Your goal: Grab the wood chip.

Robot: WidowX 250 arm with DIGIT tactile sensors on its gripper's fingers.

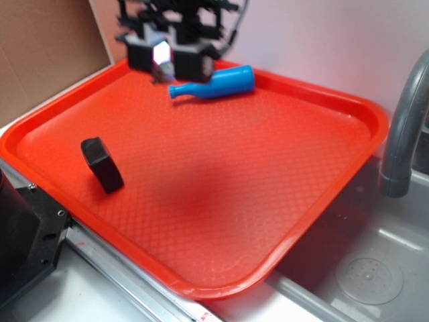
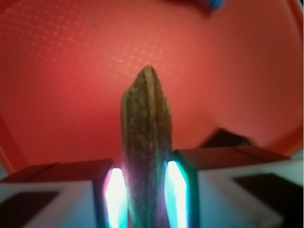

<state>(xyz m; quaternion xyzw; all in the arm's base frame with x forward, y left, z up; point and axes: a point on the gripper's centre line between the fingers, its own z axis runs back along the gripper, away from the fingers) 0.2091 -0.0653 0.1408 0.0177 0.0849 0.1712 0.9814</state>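
— Over the far-left corner of the red tray (image 1: 315,201), the gripper (image 1: 163,62) is hovering, just left of the blue bottle (image 1: 216,84).

— Is it holding anything?

— The wrist view is showing the wood chip (image 2: 146,147) clamped between two glowing pads (image 2: 176,190), its pointed end sticking out over the tray. From outside, the chip is too blurred to pick out.

— And the black block (image 1: 102,163)?

— Standing apart, toward the tray's near-left side. The bottle is lying on its side by the far rim.
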